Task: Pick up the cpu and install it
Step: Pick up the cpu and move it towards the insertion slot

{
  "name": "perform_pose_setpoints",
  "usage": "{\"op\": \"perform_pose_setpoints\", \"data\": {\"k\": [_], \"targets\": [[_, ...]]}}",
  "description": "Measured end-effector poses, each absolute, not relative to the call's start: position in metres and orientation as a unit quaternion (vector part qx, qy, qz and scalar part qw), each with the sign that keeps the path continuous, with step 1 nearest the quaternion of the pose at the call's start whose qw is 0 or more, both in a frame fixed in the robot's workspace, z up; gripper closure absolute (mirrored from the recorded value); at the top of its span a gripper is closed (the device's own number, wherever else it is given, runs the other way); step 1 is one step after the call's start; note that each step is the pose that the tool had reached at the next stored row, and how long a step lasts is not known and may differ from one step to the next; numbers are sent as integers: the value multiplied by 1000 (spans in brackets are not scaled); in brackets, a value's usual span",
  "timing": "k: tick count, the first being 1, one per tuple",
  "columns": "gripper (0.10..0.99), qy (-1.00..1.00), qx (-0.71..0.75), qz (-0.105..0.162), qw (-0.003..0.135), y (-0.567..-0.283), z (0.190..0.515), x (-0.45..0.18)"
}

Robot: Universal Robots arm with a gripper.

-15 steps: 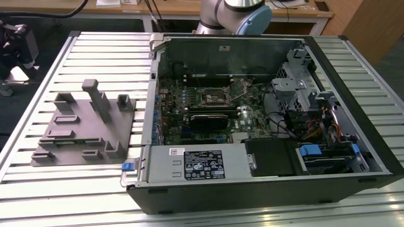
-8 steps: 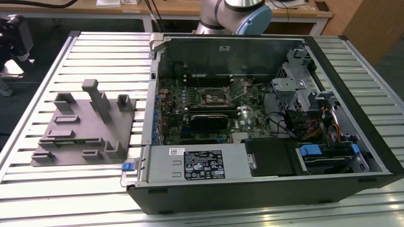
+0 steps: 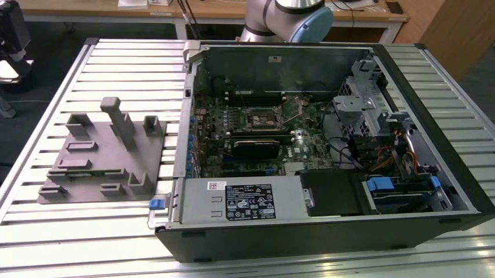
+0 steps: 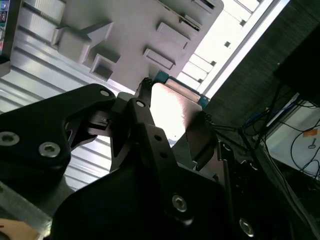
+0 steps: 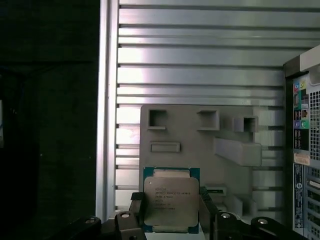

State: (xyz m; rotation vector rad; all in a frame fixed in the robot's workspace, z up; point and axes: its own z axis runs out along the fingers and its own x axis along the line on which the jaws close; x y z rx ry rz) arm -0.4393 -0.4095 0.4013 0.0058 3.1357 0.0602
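The cpu [image 5: 171,200] is a small square chip with a pale metal top and a green rim. It sits between the two black fingers [image 5: 137,210] of my gripper [image 5: 171,214], which is shut on its opposite edges. In the second wrist view the cpu [image 4: 167,107] shines bright between the same fingers [image 4: 142,100], held in the air over the slatted table and the grey fixture [image 4: 125,30]. The open computer case [image 3: 309,237] lies on its side in the exterior view, with the motherboard socket [image 3: 255,120] in its middle.
A grey fixture [image 3: 101,156] with raised blocks and pockets lies on the slatted metal table [image 3: 116,63], on the exterior view's left of the case. The arm's base [image 3: 286,17] stands behind the case. A black ribbed block [image 3: 254,147] sits below the socket. Cables and drive cages fill the case's right side.
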Motion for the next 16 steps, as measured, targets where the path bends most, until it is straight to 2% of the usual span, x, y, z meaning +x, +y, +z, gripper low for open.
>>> {"op": "perform_pose_setpoints", "data": {"k": [6, 16], "targets": [[557, 1000, 2, 20, 3, -410, 420, -439], [557, 1000, 2, 21, 3, -410, 420, -432]]}}
